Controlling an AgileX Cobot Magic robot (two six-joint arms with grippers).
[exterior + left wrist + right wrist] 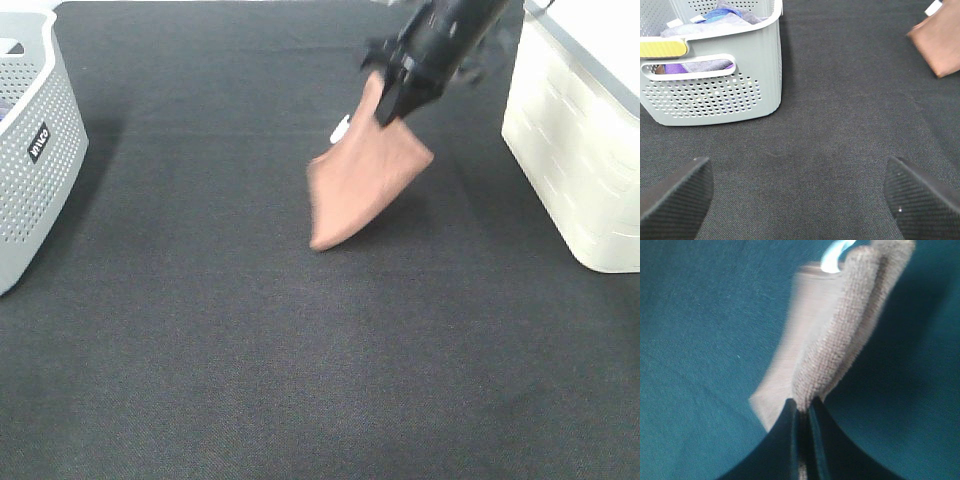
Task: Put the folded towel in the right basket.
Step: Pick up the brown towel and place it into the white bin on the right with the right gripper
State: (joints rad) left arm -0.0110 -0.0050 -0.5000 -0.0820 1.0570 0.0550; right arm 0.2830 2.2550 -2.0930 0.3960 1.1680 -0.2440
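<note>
Towel place: the folded brown towel [365, 180] hangs in the upper centre-right of the exterior view, held by one top corner (blurred, so I cannot tell whether its low tip touches the desk).
Towel axis: long axis slants from the grip at upper right down to a tip at lower left; a white tag [340, 128] shows on its upper left edge.
Right jaws: clenched on the towel's folded edge [840, 330], at the end of the black right arm [440, 40].
Room to the right: a strip of dark desk [470, 200] separates the towel from the right basket.
Right basket: cream right basket [570, 170] at the right edge, its near wall facing the towel.
Left basket: grey perforated left basket [40, 170] at the far left edge, well apart, with clothes [725, 15] inside.
Left jaws: spread wide over bare desk near the left basket, grasping nothing.
</note>
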